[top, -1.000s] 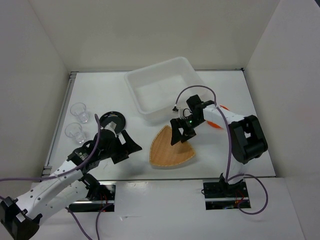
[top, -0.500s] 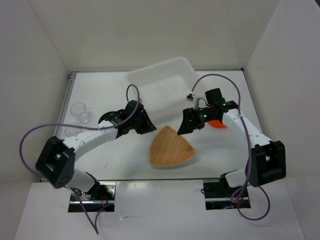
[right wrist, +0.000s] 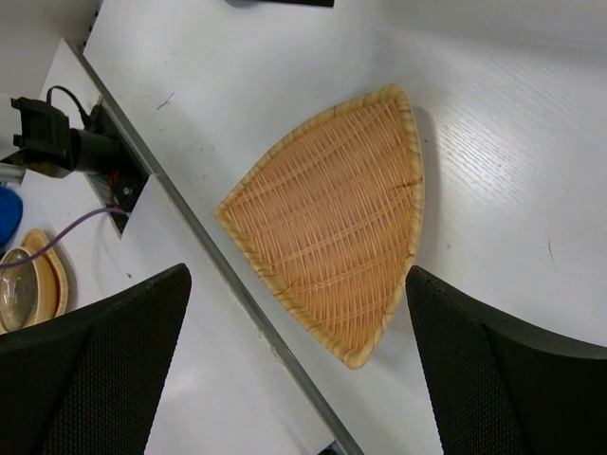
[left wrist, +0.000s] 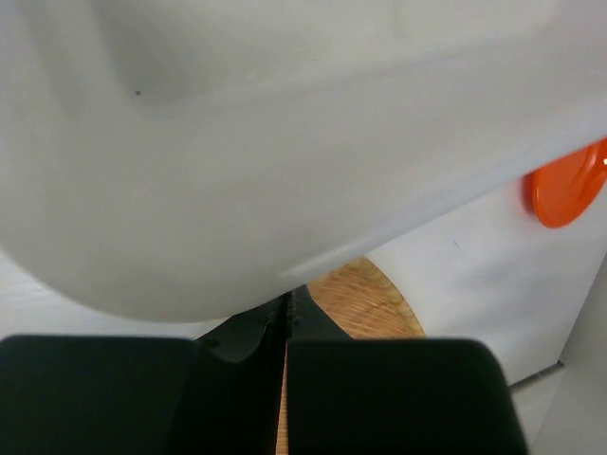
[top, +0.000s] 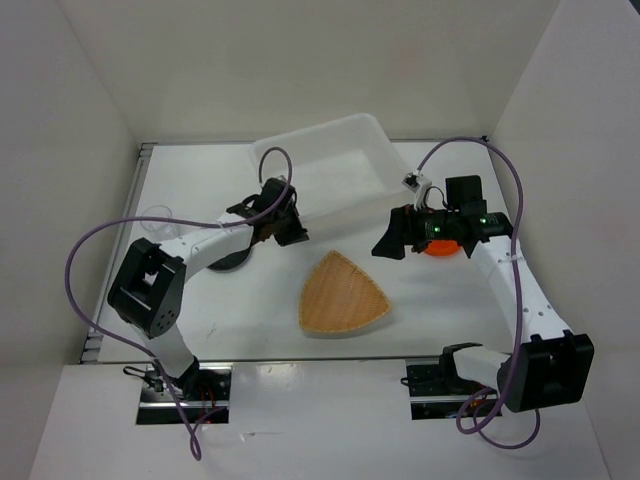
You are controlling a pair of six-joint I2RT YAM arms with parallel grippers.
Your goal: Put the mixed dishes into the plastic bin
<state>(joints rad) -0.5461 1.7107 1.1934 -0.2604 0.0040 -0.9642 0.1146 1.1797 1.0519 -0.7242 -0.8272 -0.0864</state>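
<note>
Looming over the closed left gripper point(left wrist: 287, 318) — plastic bin point(left wrist: 237, 190); woven tray point(left wrist: 365, 299) beyond.

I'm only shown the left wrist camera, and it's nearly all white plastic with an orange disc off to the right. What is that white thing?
Observer: From above it is the plastic bin, a rectangular tub with rounded corners; no dish shows inside it.
Visitor: And the orange disc?
Observer: A small orange plate, lying on the table partly under the right arm.
Visitor: Any other dishes near it?
Observer: The right wrist view shows the whole woven tray, fan-shaped and flat on the table; your view catches only a piece of it.
</note>
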